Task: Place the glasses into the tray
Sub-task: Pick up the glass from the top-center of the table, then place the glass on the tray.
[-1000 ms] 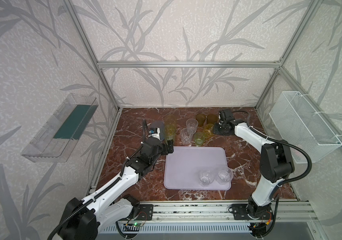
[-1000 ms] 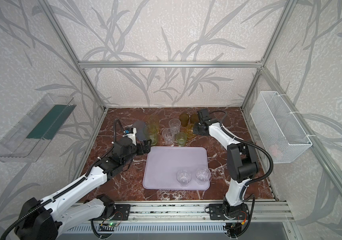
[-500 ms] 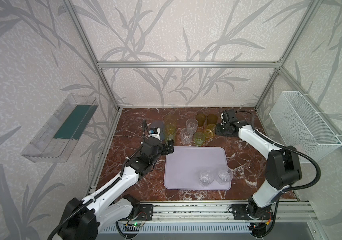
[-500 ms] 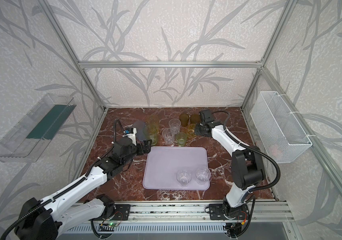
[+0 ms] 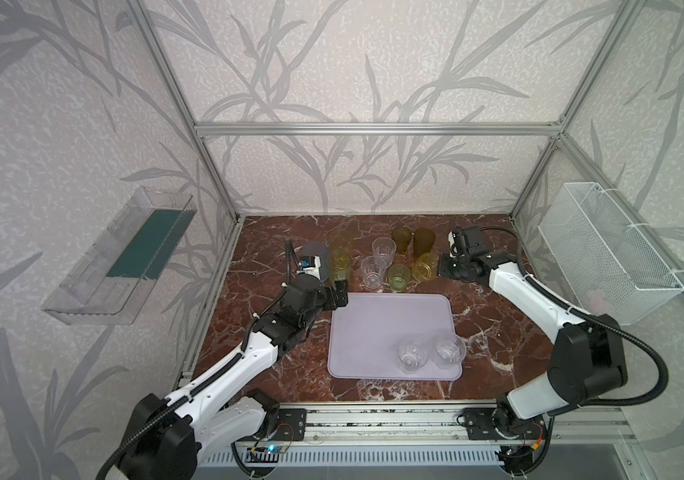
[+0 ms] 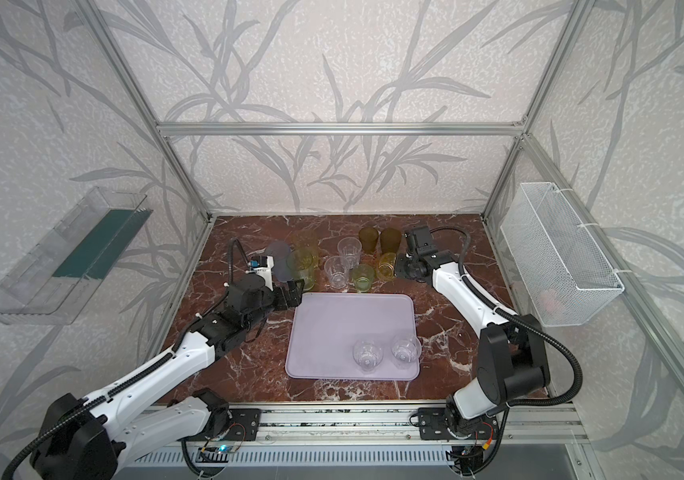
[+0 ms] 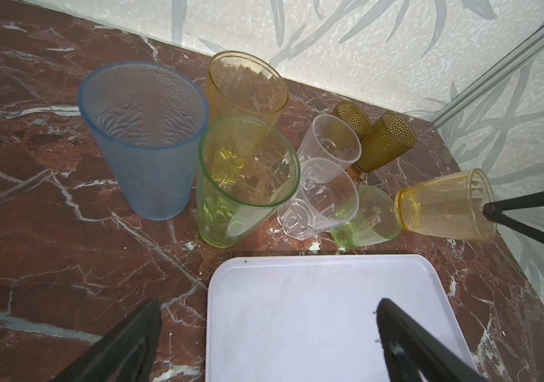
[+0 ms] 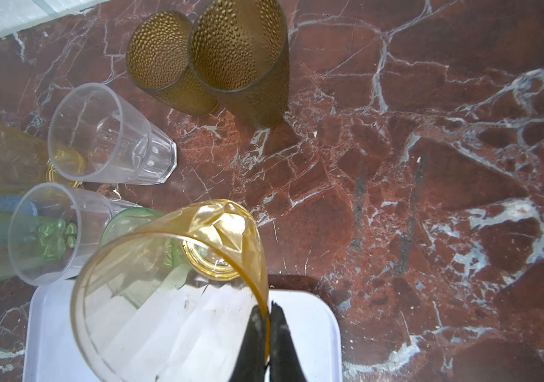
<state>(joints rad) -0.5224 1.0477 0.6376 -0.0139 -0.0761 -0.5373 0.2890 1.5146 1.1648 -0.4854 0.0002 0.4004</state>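
**Top views.** The flat pale lilac rectangular plastic tray (image 5: 373,332) lies on the red marble counter (image 5: 494,307). Two short clear faceted tumblers (image 5: 413,356) stand at its near right corner. The other tumblers are clustered just beyond its far edge. Among them is the short yellow translucent tumbler (image 5: 423,266), which the right gripper (image 5: 440,266) meets.

**Left wrist view.** The left gripper (image 7: 264,347) is released, with jaws wide and empty above the tray's far edge. The yellow tumbler is tilted, with a short green tumbler (image 7: 366,216) just beside it.

**Right wrist view.** The right gripper is clenched on the yellow tumbler's rim wall, one finger inside and one outside.

**Assessment.** The tumbler is probably thin plastic: light, stiff and smooth-skinned. A rim pinch is adequate, but the tumbler may swing or slip, so carry it slowly. The green neighbour risks being knocked.
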